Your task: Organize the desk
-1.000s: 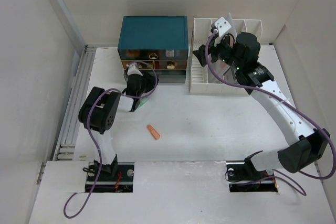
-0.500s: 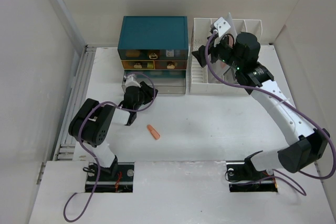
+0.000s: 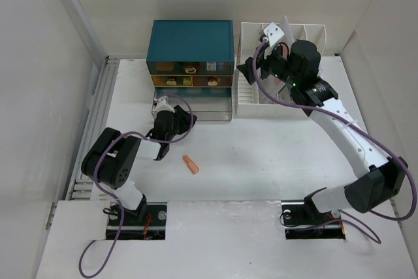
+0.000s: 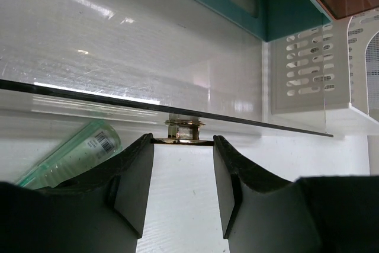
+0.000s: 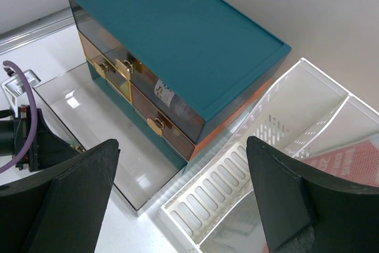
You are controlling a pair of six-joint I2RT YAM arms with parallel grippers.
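At the front of the teal cabinet [image 3: 191, 42], the clear bottom drawer [image 3: 196, 104] stands pulled out, with the left gripper [image 4: 182, 146] clamped on its brass handle [image 4: 185, 130]. The right gripper [image 5: 182, 146] hangs above the white tray [image 3: 261, 110], fingers spread wide apart. An orange piece [image 3: 191, 164] lies on the table [image 3: 274, 155].

Bright, even overhead light, soft shadows; glare streaks the clear drawer [image 4: 130, 45]; near fingers [image 4: 133, 188] slightly blurred.
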